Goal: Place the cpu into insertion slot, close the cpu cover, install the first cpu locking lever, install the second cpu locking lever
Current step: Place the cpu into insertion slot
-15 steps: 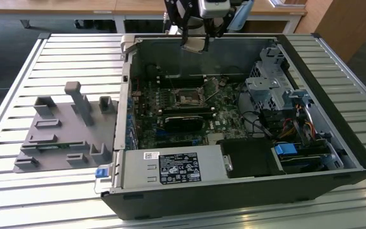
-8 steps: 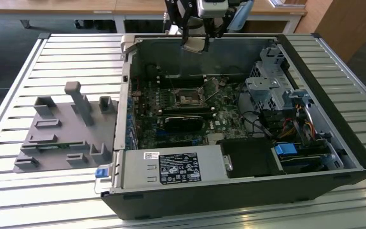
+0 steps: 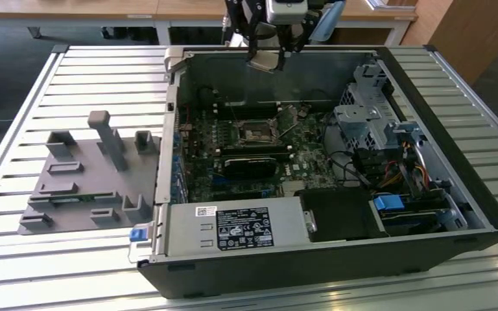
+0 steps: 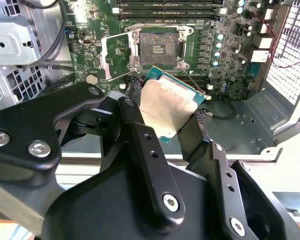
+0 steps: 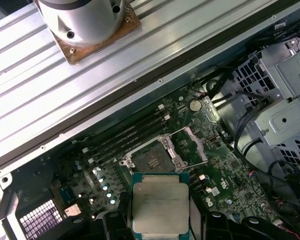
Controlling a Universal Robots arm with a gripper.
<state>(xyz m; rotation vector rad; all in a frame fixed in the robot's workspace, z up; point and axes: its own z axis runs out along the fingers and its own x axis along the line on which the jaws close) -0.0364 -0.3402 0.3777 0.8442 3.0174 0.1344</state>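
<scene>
Slatted metal table (image 3: 59,78), open black computer case (image 3: 318,265). Pinched by edges in jaws of black gripper (image 4: 167,101): small flat silver-grey square cpu (image 5: 159,207), high over case. Dark square metal-rimmed insertion slot (image 4: 159,48) uncovered, well below, beyond chip's leading edge.

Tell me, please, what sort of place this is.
Likely a robotics lab: an opened computer case lies on a slatted metal table, a grey parts fixture beside it, wooden desks behind.

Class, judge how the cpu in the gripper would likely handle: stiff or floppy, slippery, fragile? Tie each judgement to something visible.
Probably stiff: the cpu looks flat though pinched at its edges by the gripper. Possibly slippery: its metal top shines. Likely light: it's thin.
</scene>
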